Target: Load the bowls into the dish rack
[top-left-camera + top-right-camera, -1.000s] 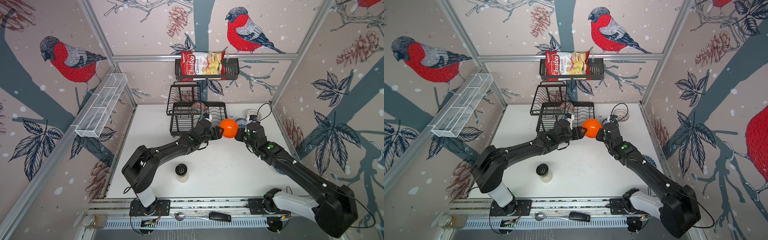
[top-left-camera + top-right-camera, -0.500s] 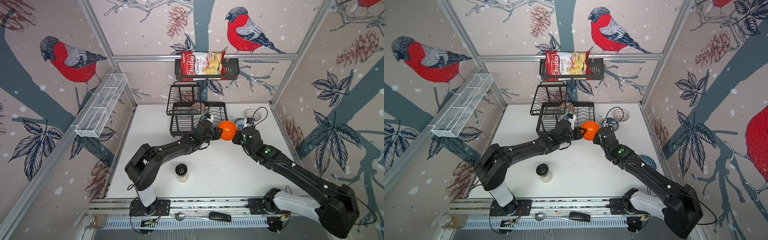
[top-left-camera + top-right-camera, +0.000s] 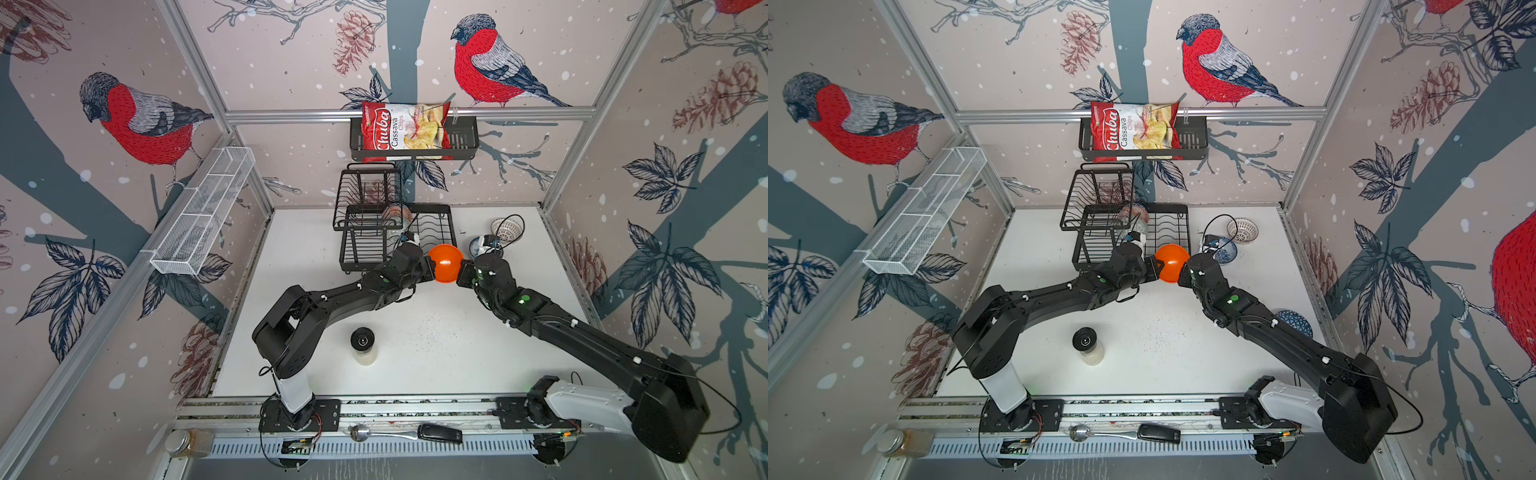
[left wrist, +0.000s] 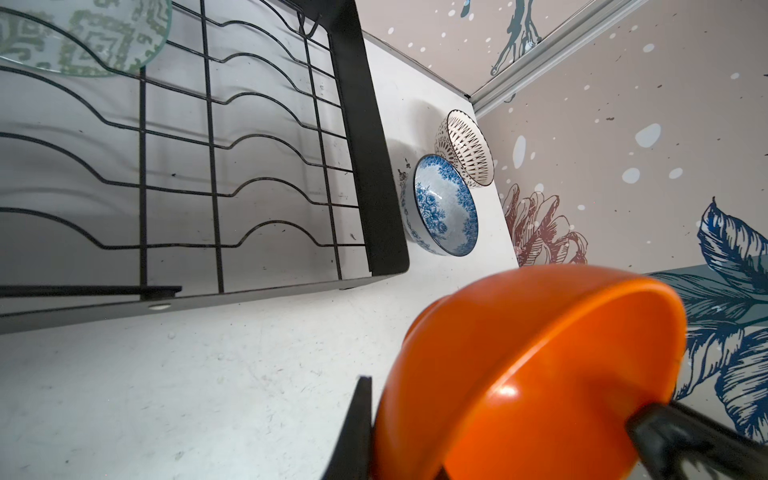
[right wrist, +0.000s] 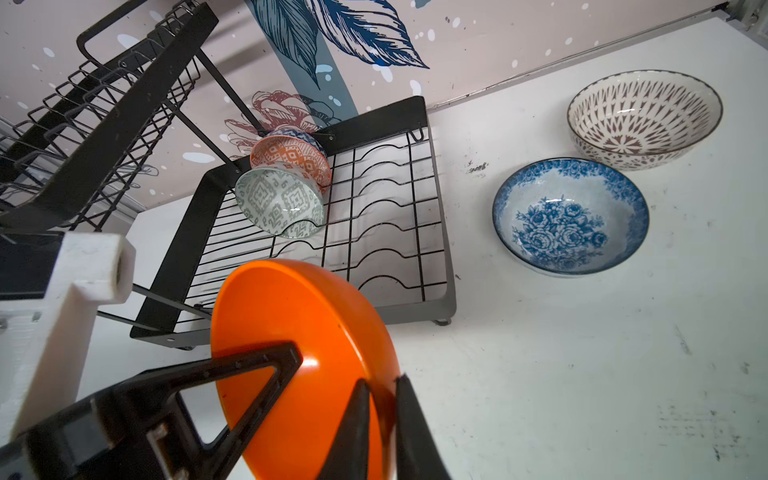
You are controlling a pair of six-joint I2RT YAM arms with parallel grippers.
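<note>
A plain glossy orange bowl [image 3: 445, 262] [image 3: 1171, 262] hangs on edge above the table, at the dish rack's [image 3: 432, 206] front right corner. My left gripper [image 3: 430, 266] [image 4: 498, 399] is shut on its rim from the left. My right gripper [image 3: 461, 274] [image 5: 382, 380] pinches the opposite rim, one finger inside and one outside. Three patterned bowls stand in the rack's lower tray: the grey-green [image 5: 278, 203], the orange-white [image 5: 291, 156] and a blue one behind them. A blue-white floral bowl [image 5: 569, 216] and a white brown-lattice bowl [image 5: 644, 112] sit on the table right of the rack.
Another blue patterned bowl [image 3: 1293, 322] lies by the right wall under my right arm. A black-lidded jar [image 3: 363, 345] stands mid-table. A chips bag [image 3: 405, 131] fills the wall basket, and a white mesh shelf [image 3: 203, 212] hangs on the left wall. A spoon [image 3: 382, 432] lies on the front rail.
My left gripper has closed onto the orange bowl's rim. The bowl and my right gripper have drifted slightly left toward the rack.
</note>
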